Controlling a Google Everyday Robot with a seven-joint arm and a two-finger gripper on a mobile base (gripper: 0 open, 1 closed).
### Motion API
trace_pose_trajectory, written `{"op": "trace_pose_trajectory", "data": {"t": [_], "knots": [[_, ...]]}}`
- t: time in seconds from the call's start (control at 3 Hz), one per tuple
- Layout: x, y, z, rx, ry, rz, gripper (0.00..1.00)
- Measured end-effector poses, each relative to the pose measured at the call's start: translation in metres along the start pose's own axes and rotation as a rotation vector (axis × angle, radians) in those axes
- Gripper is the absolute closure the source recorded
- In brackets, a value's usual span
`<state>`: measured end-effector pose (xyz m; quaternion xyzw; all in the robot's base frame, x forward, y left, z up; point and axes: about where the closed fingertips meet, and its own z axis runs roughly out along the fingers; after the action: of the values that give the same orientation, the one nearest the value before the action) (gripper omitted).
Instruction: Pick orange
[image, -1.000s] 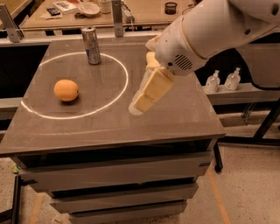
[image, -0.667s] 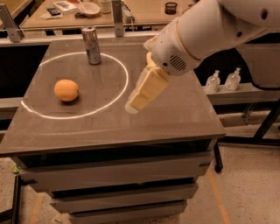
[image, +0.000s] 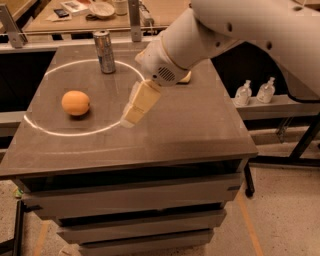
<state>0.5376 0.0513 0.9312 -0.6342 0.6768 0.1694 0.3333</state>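
Our tool has shifted left, low over the surface, nearer the orange, which stays put to its left, apart from it. Whether the tool is open or closed we cannot tell. A can stands beyond.

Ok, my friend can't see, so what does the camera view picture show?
A white robot arm reaches over a dark table, its claw pointing down at the tabletop beside an orange without touching it. A metal can stands farther back, and a thin bright ring on the tabletop runs around the orange.
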Motion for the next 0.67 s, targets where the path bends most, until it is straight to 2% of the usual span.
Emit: {"op": "trace_pose_trajectory", "data": {"t": [0.67], "knots": [[-0.030, -0.018, 0.071, -0.103, -0.124, -0.082, 0.00]]}}
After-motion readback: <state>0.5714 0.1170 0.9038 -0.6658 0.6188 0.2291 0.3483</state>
